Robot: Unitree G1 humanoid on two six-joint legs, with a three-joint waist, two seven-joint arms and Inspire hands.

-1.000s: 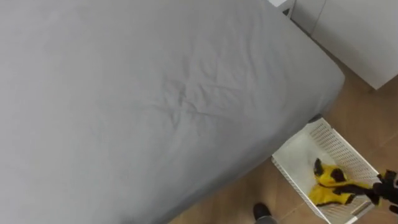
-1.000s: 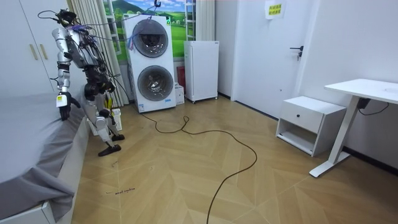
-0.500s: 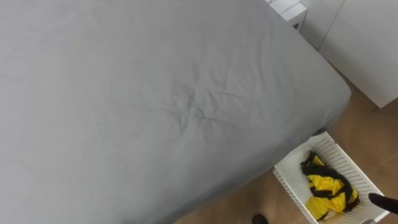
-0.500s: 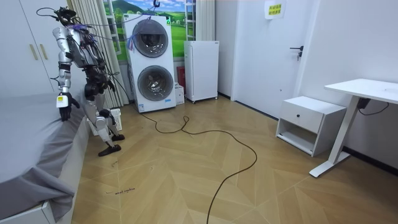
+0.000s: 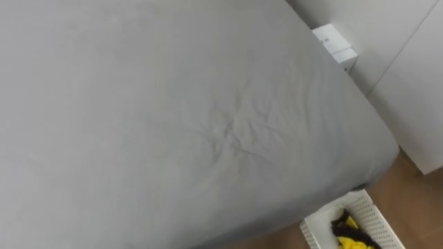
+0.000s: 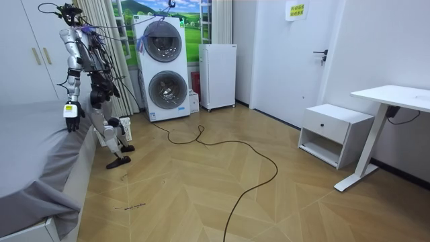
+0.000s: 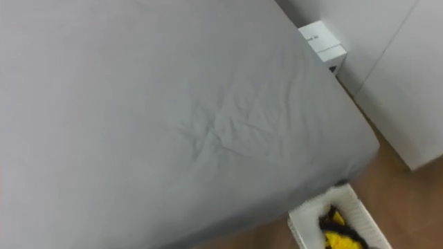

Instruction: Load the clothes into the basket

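A white lattice basket stands on the wood floor at the bed's corner, at the lower right of the left eye view. A yellow and black garment lies inside it, cut off by the picture's lower edge. The right eye view gives the same basket and garment. In the room view I stand upright beside the bed, facing it, with the basket by my feet on the far side. My left hand hangs at the mattress edge.
The grey bed spreads across the eye views, its sheet bare and slightly creased. A white wardrobe and a small white box stand past its corner. Stacked washers stand behind me, and a dark cable crosses the floor.
A second ago my right hand was at the basket with the yellow garment; now the garment lies in the basket and the hand is gone. The eye views have shifted upward, and I stand straighter.
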